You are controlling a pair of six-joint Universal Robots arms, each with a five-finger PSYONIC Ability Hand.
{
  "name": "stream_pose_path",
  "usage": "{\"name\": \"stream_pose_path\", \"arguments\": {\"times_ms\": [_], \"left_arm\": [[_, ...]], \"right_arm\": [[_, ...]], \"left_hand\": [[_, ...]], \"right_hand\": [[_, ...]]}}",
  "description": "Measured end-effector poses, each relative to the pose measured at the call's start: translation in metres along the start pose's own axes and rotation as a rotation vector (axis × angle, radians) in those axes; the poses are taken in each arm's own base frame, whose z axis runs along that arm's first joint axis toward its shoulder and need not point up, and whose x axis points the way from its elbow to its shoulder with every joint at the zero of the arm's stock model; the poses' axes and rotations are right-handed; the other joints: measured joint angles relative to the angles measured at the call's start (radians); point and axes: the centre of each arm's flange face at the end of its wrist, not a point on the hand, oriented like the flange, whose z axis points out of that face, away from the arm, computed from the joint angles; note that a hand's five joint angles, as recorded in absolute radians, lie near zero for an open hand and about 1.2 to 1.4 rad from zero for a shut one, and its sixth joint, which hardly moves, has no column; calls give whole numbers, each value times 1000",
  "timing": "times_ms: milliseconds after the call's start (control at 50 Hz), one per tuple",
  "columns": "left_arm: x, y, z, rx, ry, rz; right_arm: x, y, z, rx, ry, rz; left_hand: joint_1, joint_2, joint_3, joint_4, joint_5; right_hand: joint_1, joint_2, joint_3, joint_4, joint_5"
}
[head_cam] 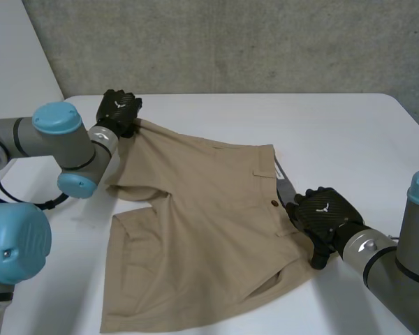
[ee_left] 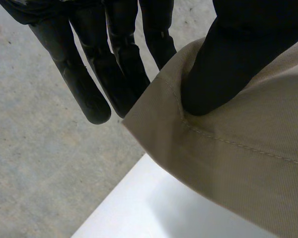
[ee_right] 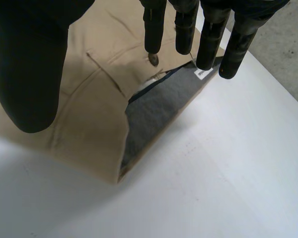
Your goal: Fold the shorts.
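- Two hands work one pair of shorts (head_cam: 195,237), which lies flat on the white table (head_cam: 342,132); legs point to the left arm, waistband (head_cam: 275,183) to the right arm.
- Left hand (head_cam: 119,112): thumb and straight fingers pinch the far hem corner (ee_left: 159,104), raised off the table.
- Right hand (head_cam: 325,216): fingers straight, apart from thumb, tips at the waistband edge by the dark lining (ee_right: 154,114); no grip.
- Long axis runs left-right; likely the left hand carries its corner across.
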Motion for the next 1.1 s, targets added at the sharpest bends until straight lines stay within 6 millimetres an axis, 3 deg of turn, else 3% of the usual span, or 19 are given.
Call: {"name": "stream_pose_path", "arguments": {"times_ms": [40,120,180,200,320,440,520,700,760,780,820,860,880,920,980,1100], "left_arm": [[2,0,-2,7,6,1],[11,0,-11,26,50,-1],[14,-1,-15,39,66,0],[15,-4,-16,51,69,2],[6,-20,-23,54,29,6],[-4,-39,-46,-2,13,-5],[-7,-58,-87,-93,45,-31],[7,-75,-168,-274,141,-139],[11,-78,-184,-304,159,-168],[16,-82,-204,-340,176,-206],[19,-84,-220,-368,187,-238],[22,-85,-235,-397,196,-269],[23,-85,-241,-408,199,-279],[27,-85,-257,-438,208,-305],[30,-85,-268,-460,214,-320],[43,-83,-309,-539,234,-349]], "right_arm": [[-1,1,0,-2,-3,0],[-2,2,1,-7,-8,0],[-3,2,1,-8,-10,0],[-3,2,1,-8,-11,-1],[-3,2,0,-5,-12,-6],[-1,1,-1,-3,-14,-12],[-2,3,-2,-10,-25,-38],[-7,9,-5,-30,-52,-108],[-8,10,-5,-33,-56,-116],[-9,10,-5,-34,-59,-123],[-9,10,-5,-32,-59,-126],[-9,10,-5,-28,-57,-126],[-8,10,-5,-25,-55,-126],[-7,8,-3,-14,-51,-123],[-7,7,-3,-7,-47,-121],[3,-3,6,60,6,-72]], "left_hand": [[-4,-39,-36,-39,-2],[-495,-490,-474,-484,-423],[-502,-499,-489,-494,-435],[-802,-806,-794,-810,-755],[-819,-861,-849,-864,-814],[-819,-861,-849,-864,-814],[-819,-861,-849,-864,-814],[-818,-858,-848,-862,-810],[-816,-857,-847,-862,-802],[-816,-847,-847,-853,-787],[-815,-840,-847,-842,-777],[-815,-838,-847,-839,-775],[-815,-837,-847,-837,-772],[-815,-837,-847,-838,-771],[-816,-837,-847,-838,-771],[-815,-837,-847,-837,-771]], "right_hand": [[0,0,0,0,0],[0,0,0,0,0],[0,0,0,0,0],[0,0,0,0,0],[0,0,2,0,1],[3,3,14,3,16],[3,4,38,19,35],[80,100,123,102,100],[140,167,189,170,164],[270,322,336,319,304],[440,538,550,533,511],[440,538,550,533,511],[590,767,781,768,729],[667,895,899,897,853],[667,895,899,897,853],[717,906,912,918,882]]}}
